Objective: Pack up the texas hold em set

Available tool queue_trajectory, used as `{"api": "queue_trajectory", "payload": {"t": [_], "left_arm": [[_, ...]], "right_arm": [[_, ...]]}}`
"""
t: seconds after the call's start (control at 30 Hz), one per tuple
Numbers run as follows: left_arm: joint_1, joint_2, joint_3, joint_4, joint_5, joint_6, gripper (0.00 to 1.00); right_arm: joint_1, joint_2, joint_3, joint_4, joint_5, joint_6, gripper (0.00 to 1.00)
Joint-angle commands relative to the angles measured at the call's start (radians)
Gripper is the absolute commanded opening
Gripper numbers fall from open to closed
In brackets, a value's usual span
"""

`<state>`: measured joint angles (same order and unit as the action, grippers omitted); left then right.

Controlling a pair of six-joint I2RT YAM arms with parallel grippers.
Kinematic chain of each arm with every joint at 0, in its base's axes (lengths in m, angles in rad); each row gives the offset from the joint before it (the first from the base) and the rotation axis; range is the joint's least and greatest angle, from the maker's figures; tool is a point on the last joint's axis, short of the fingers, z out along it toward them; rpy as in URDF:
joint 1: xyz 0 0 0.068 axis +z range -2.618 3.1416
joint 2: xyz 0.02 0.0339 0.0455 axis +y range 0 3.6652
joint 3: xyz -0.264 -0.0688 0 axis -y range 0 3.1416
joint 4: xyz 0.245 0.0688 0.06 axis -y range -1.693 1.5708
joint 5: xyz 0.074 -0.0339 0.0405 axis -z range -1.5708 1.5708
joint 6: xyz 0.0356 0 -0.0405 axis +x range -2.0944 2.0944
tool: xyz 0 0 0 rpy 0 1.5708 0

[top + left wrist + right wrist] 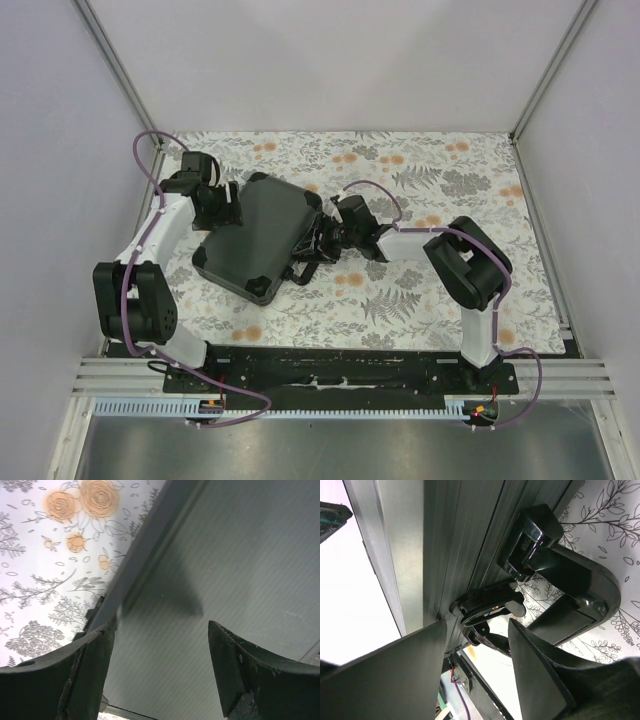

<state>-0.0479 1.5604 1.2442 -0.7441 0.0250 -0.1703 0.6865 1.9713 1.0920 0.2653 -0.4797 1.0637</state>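
Observation:
The black briefcase lies shut on the floral table, tilted, with its handle on the right side. Chips, card decks and dice are out of view. My left gripper is open at the case's far left edge; in the left wrist view its fingers straddle the ribbed lid near its rim. My right gripper is open at the case's right side; in the right wrist view its fingers flank a black latch beside the handle, without gripping it.
The floral tablecloth covers the table. White walls with metal posts enclose the left, back and right. The black base rail with purple cables runs along the near edge.

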Motion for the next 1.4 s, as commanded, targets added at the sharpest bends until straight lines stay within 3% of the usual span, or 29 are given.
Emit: {"api": "queue_trajectory", "payload": {"t": [0.0, 0.13, 0.4, 0.7, 1.1, 1.37], "left_arm": [[-0.020, -0.007, 0.064, -0.075, 0.093, -0.057, 0.81], [-0.018, 0.004, 0.116, -0.078, 0.081, -0.055, 0.81], [-0.018, 0.047, 0.185, -0.083, 0.069, -0.044, 0.82], [-0.044, -0.068, 0.029, 0.014, 0.368, -0.052, 0.53], [-0.164, -0.073, -0.146, 0.011, 0.234, -0.118, 0.25], [-0.194, -0.040, -0.151, 0.005, 0.198, -0.136, 0.10]], "right_arm": [[0.018, -0.071, 0.059, 0.100, 0.067, -0.030, 0.61], [0.018, -0.071, 0.069, 0.107, 0.041, -0.045, 0.51], [0.019, -0.097, 0.057, 0.097, 0.052, -0.082, 0.40], [0.018, -0.068, 0.046, 0.034, 0.075, -0.093, 0.36], [0.019, -0.026, 0.022, 0.235, 0.023, -0.067, 0.28], [0.028, -0.005, 0.002, 0.262, 0.021, -0.062, 0.11]]}}
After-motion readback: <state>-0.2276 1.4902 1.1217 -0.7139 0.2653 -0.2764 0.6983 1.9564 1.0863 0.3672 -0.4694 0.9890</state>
